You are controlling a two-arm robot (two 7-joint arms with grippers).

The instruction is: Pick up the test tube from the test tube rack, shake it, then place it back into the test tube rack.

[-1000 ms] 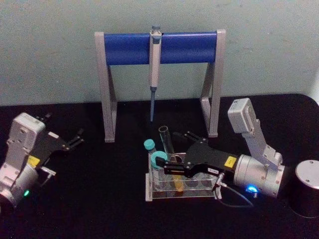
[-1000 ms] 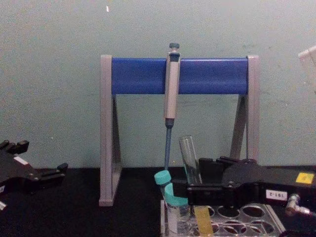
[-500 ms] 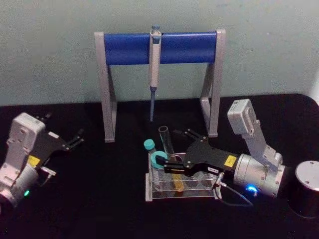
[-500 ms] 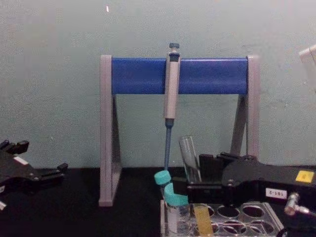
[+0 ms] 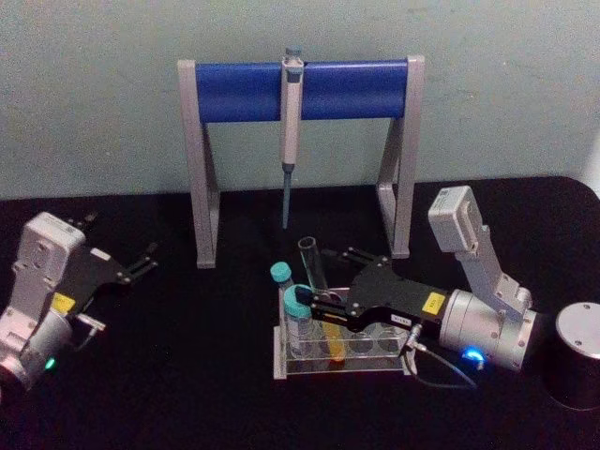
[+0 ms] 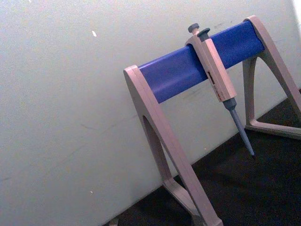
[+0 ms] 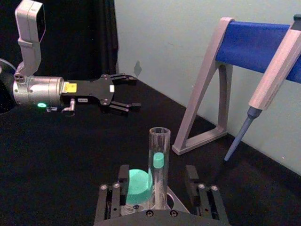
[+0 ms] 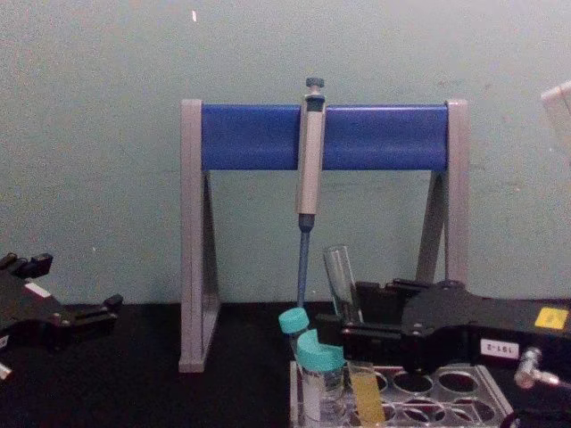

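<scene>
Straddling the slender clear glass test tube [image 5: 312, 262], the spread right pincer [image 7: 157, 168] likely needed a gentle grip above the yellow-orange liquid [image 8: 367, 399] on light, slick, fragile glass, the left pincer [image 5: 122, 236] parked spread.

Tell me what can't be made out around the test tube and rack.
- Chest view: test tube rack, base cut by the bottom edge.
- Chest view: test tube, middle hidden behind the right end effector.
- Right wrist view: the tube's liquid, hidden under that end effector's body.
- Chest view: parked left end effector, cut by the left edge.
</scene>
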